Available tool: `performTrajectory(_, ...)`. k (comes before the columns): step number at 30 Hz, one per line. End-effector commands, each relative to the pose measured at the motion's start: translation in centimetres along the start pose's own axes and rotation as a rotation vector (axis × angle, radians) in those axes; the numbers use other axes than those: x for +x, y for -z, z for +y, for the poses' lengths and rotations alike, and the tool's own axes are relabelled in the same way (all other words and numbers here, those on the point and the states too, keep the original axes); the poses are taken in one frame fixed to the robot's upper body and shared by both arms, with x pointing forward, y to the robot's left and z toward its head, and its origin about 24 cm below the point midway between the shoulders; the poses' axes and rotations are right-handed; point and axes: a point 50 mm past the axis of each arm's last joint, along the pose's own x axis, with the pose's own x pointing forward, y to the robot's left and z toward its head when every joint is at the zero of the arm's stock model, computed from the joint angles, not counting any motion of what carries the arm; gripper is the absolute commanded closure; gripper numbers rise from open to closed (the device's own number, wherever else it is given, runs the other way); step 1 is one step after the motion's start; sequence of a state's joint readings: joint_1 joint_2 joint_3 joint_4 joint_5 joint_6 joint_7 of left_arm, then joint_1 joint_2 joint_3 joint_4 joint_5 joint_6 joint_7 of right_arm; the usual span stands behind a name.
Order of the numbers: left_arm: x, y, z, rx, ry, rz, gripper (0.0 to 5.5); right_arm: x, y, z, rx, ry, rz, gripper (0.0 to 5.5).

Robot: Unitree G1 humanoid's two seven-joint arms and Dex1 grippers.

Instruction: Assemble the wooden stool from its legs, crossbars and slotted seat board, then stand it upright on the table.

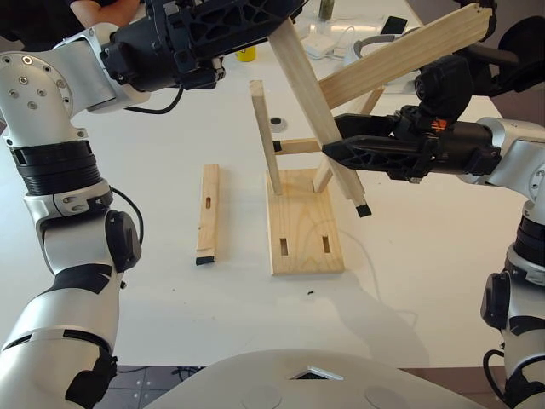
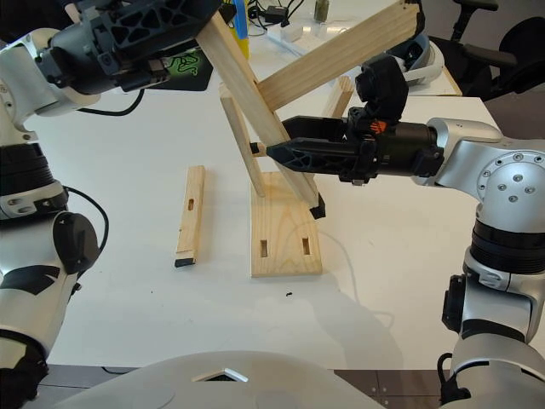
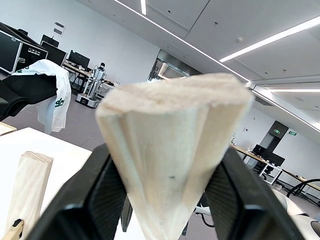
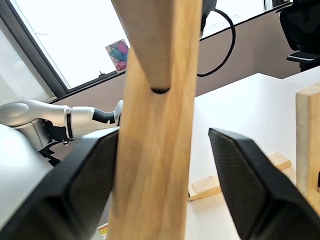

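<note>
L gripper (image 1: 277, 21) clamps top end of long pale wooden leg (image 1: 311, 102), tilted, black-capped foot near slotted wooden seat board (image 1: 298, 243), flat on white table (image 1: 409, 256). R gripper (image 1: 336, 145) fingers spread astride leg's mid.

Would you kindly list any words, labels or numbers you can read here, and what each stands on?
Green sign in the far hall: too small to read.
Green print on white shirt: folded, unreadable.
Colourful card at window: blurred.
Seat board: no text.
</note>
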State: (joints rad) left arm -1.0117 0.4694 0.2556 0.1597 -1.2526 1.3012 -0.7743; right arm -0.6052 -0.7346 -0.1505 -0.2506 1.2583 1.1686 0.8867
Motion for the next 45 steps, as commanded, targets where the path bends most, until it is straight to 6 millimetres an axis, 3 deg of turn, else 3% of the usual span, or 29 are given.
performTrajectory(1,-0.6,-0.4,-0.4,0.022,0.001,-0.019,3.39,-1.0,1.3,-0.1,0.026,0.045,0.072,2.13)
performTrajectory(8,-1.1,-0.6,-0.5,0.044,-0.018,-0.041,3.39,-2.5,4.0,-0.6,0.029,0.147,0.171,2.13)
performTrajectory(13,-1.5,0.2,-0.8,0.129,-0.077,-0.030,3.41,-5.4,7.8,-1.5,0.007,0.360,0.347,2.13)
performTrajectory(15,-1.8,1.5,-1.2,0.204,-0.117,0.007,3.43,-6.5,9.8,-1.9,-0.002,0.441,0.424,2.13)
performTrajectory(19,-2.3,3.7,-1.4,0.259,-0.137,0.063,3.43,-5.5,12.0,-1.5,-0.119,0.470,0.457,2.13)
performTrajectory(24,-2.9,4.6,-1.2,0.293,-0.156,0.076,3.43,-4.7,14.8,-1.1,-0.364,0.461,0.544,2.13)
performTrajectory(31,-3.5,6.4,-0.9,0.360,-0.210,0.145,3.43,-4.1,16.0,-0.4,-0.596,0.433,0.557,2.13)
performTrajectory(39,-3.7,7.0,-0.8,0.391,-0.207,0.170,3.43,-1.3,17.9,0.5,-0.665,0.346,0.538,2.13)
performTrajectory(45,-3.9,7.5,-0.6,0.392,-0.203,0.207,3.43,-0.6,19.1,1.3,-0.661,0.297,0.581,2.13)
